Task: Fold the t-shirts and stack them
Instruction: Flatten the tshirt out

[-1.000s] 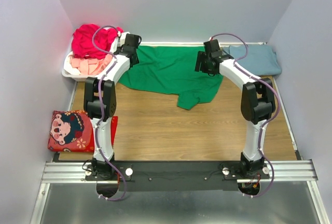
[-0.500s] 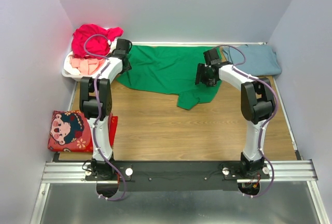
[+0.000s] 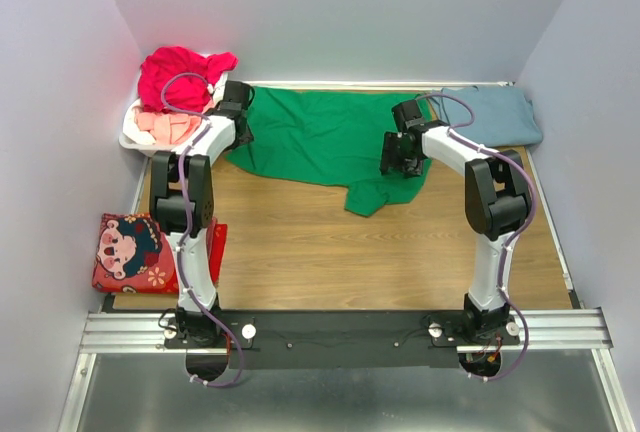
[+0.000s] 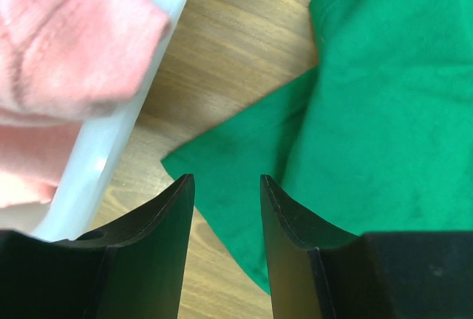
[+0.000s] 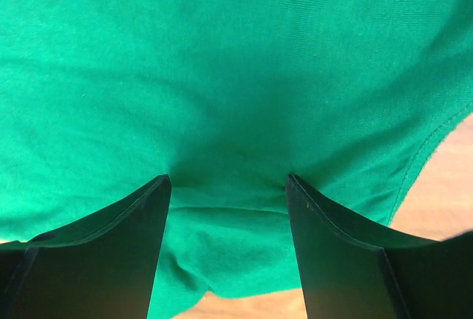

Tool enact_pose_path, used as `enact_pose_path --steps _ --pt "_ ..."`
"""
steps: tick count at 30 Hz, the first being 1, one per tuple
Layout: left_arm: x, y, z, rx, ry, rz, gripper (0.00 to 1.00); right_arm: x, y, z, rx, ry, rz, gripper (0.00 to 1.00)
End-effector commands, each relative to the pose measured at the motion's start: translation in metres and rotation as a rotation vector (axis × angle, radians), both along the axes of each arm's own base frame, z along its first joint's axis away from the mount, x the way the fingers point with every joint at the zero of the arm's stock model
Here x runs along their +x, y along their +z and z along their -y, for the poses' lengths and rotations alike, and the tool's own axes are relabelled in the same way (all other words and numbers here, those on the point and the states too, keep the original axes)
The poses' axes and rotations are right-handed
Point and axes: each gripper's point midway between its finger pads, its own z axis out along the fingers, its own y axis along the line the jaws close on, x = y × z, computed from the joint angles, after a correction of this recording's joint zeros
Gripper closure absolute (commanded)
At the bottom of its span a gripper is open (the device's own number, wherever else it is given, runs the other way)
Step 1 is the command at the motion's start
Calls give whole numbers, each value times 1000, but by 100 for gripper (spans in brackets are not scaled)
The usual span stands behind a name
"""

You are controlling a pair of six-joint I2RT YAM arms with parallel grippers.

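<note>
Left pincer [image 4: 226,180] and right pincer [image 5: 227,179] both open, empty. Pinch green tee [image 3: 320,137] at its edges, one layer only.

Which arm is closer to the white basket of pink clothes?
Left. The left arm has its jaws right beside the rim of the basket, above a corner of the green t-shirt. The right arm has its jaws over the shirt's other side, far off.

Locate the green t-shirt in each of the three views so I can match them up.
Top external: the green t-shirt lies spread across the far middle of the table.
Left wrist: it fills the right side.
Right wrist: it covers nearly the whole picture.
Shared landmark: the wooden tabletop bordering the shirt's edge.
</note>
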Motion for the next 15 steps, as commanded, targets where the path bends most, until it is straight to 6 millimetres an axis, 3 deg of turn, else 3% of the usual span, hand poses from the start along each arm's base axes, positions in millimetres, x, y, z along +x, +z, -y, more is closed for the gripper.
enact_pose_path --steps 1,5,8,15 --pt "-3 25 -3 1 6 39 51 -50 -19 37 -169 -75 -203 28" --pt "-11 26 -3 -2 7 27 51 -67 -19 63 -221 -136 -262 28" --pt "-20 21 0 -23 -1 2 51 -69 -14 75 -237 -153 -257 28" --pt "-55 12 8 -76 -21 -55 52 -60 -14 70 -209 -163 -246 28"
